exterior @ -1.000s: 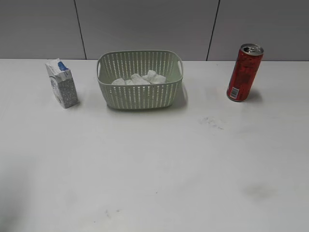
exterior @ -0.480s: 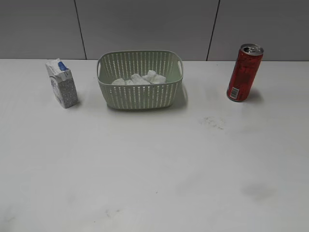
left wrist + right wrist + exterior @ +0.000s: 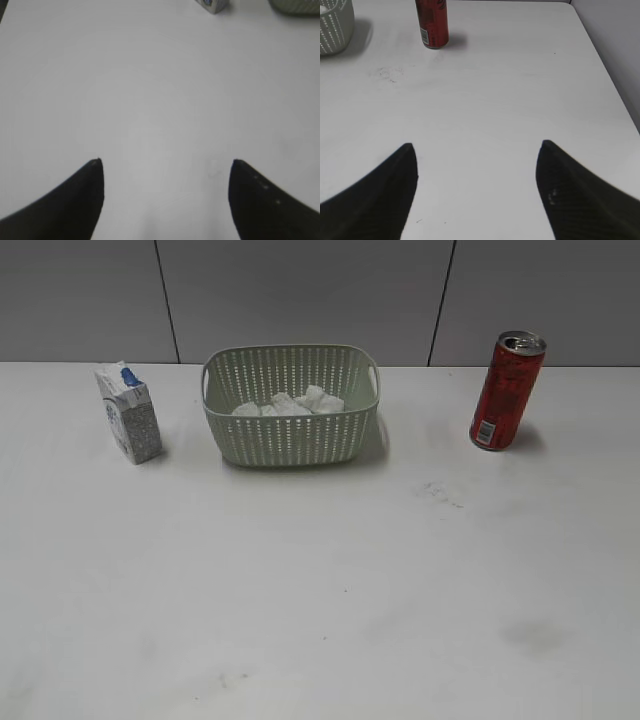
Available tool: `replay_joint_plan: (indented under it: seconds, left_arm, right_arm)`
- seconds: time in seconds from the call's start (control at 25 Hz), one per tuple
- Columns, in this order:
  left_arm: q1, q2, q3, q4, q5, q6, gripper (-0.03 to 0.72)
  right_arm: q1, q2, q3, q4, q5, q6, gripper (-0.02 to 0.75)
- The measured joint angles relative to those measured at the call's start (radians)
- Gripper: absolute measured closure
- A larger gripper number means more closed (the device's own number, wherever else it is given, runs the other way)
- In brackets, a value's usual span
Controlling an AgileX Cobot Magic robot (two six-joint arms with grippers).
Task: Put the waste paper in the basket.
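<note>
1. At the far left of the white table (image 3: 320, 590) a blue-and-white patterned carton (image 3: 128, 412) stands upright, slightly turned, well apart from the other things. Only its lower corner shows at the top edge of the left wrist view.
2. Just right of the carton, at the back of the table, sits the pale green basket (image 3: 290, 438), rounded-rectangular with slotted walls and a handle cut-out at each short end.
3. The waste paper (image 3: 290, 403) lies inside the basket: crumpled white wads bunched together toward the middle and right, showing above the near wall. How many wads there are cannot be told from this angle.
4. Well to the right of the basket a red drink can (image 3: 507, 390) stands upright with its silver top open; a faint dark smudge marks the table in front of it and to its left.
5. Neither arm appears in the exterior view.
6. The left gripper (image 3: 165, 172) hangs above bare table, its two dark fingers spread wide with nothing between them, pointing toward the carton and basket far ahead.
7. The right gripper (image 3: 477, 155) likewise hovers over bare table near the right table edge, fingers wide apart and empty, with the can and a corner of the basket far ahead on its left.
</note>
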Motion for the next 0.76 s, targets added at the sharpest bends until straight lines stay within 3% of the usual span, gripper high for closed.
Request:
replay_joint_plan:
  seconds: [0.76]
  left_arm:
    - [0.000, -0.320, 0.007, 0.001, 0.003, -0.008, 0.099]
  right_arm:
    - [0.000, 0.000, 0.000, 0.003, -0.001, 0.000, 0.179]
